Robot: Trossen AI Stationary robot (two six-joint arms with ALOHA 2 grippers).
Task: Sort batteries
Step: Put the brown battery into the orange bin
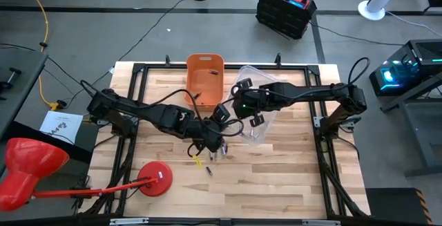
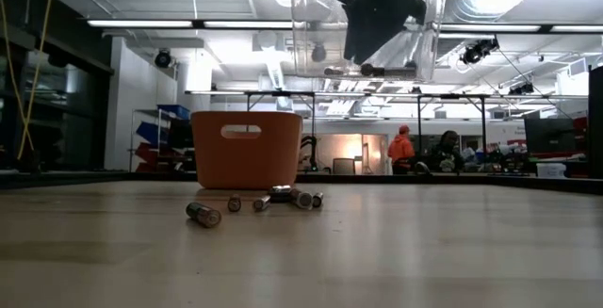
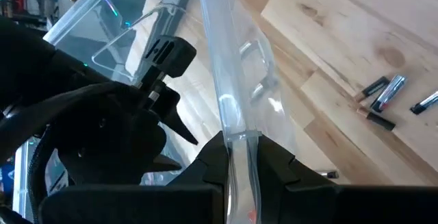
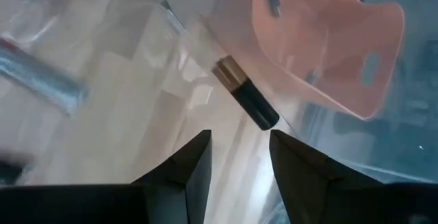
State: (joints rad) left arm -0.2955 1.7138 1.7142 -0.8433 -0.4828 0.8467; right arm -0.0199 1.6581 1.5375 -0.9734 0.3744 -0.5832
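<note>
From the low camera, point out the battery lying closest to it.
The battery lying alone at the left, ahead of the cluster in front of the orange bin.

Bright ceiling strip lights (image 2: 236, 23) wash the room beyond my table in glare, leaving my arms as dark silhouettes. Reflections streak the clear plastic bin (image 3: 233, 107). Past my right fingers, the silvery cylindrical battery (image 4: 41, 73) smears with blur.

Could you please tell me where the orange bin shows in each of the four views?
High: orange bin at the table's top-middle edge.
Low: left of centre, behind the batteries.
Left wrist: not in it.
Right wrist: seen through the clear bin.
Shared landmark: the clear bin.
</note>
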